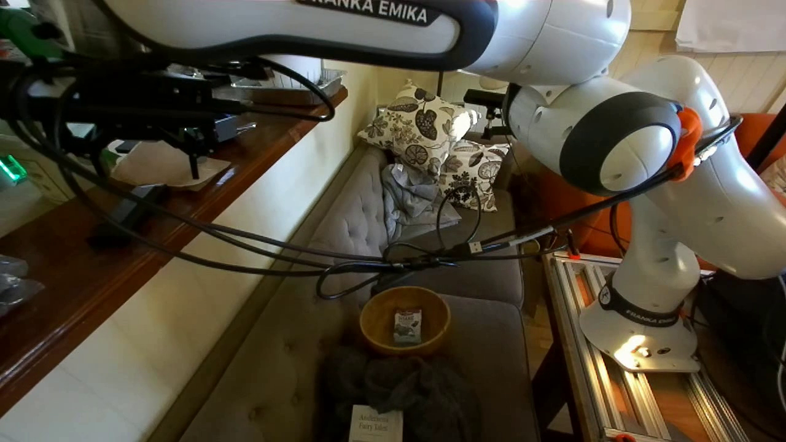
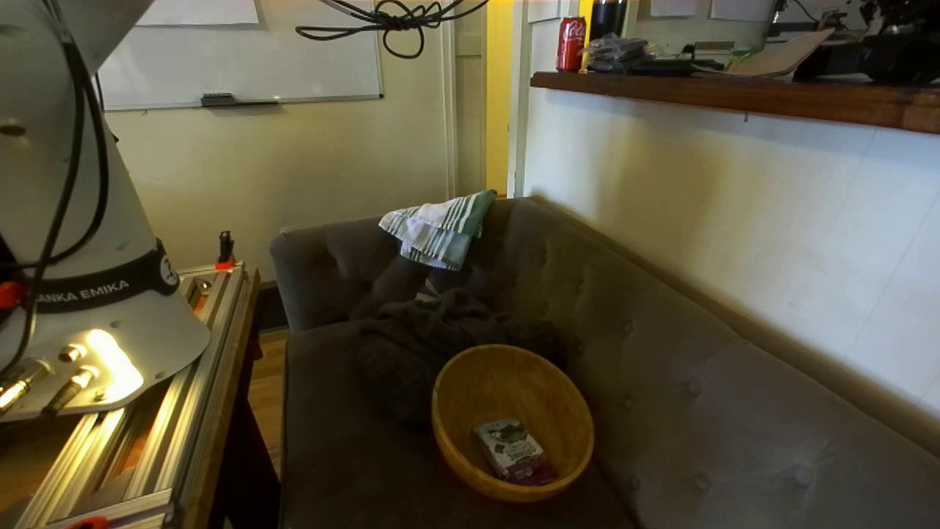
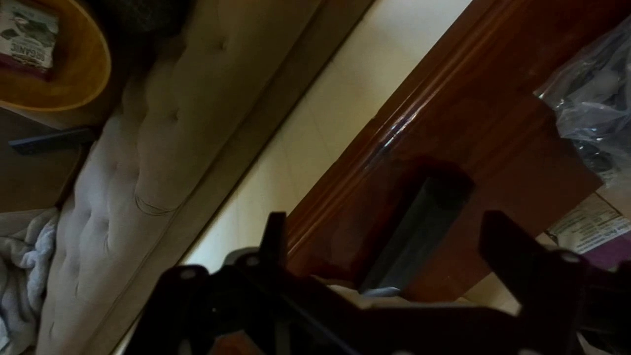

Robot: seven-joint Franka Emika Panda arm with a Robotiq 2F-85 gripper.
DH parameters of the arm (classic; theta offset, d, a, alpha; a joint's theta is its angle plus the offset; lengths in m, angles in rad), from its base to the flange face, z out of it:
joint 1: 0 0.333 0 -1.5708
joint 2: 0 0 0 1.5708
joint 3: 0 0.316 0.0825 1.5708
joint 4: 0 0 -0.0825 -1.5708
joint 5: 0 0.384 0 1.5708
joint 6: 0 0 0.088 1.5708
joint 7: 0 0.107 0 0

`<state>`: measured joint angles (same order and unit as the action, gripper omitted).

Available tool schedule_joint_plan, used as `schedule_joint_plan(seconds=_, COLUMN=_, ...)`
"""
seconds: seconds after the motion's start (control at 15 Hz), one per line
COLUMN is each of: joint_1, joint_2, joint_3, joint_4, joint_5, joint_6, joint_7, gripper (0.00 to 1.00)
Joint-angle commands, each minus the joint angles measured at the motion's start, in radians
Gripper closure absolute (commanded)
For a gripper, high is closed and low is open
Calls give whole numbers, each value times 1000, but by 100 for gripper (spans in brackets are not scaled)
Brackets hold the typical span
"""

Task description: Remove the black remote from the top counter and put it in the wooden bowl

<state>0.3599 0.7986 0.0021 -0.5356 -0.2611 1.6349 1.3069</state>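
Observation:
The black remote (image 1: 127, 215) lies flat on the dark reddish-brown top counter (image 1: 264, 162), near its front edge. In the wrist view the remote (image 3: 416, 236) lies slanted between and beyond the fingers on the counter (image 3: 458, 103). My gripper (image 1: 146, 169) is above the counter, open and empty; its fingers also show in the wrist view (image 3: 387, 222), apart from the remote. The wooden bowl (image 1: 370, 331) rests on the couch below, with a small packet inside. It also shows in an exterior view (image 2: 452, 448) and at the wrist view's upper left (image 3: 98, 64).
A brown paper (image 1: 169, 164) and a clear plastic bag (image 3: 599, 106) lie on the counter. Another dark bar (image 3: 52, 140) lies on the couch by the bowl. A dark cloth (image 2: 433, 345) lies beside the bowl. Cables (image 1: 368, 264) hang between counter and arm. A red can (image 2: 571, 44) stands on the counter.

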Motion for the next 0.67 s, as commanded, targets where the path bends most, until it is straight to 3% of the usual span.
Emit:
schedule_joint_plan(seconds=0.0, joint_1=9, joint_2=37, joint_3=-10, joint_4=26, joint_5=-7, joint_6=54, joint_7=58, gripper=0)
schedule_joint_plan(seconds=0.6, joint_1=20, joint_2=164, joint_3=-126, joint_4=72, joint_5=-72, joint_6=237, joint_7=142, gripper=0)
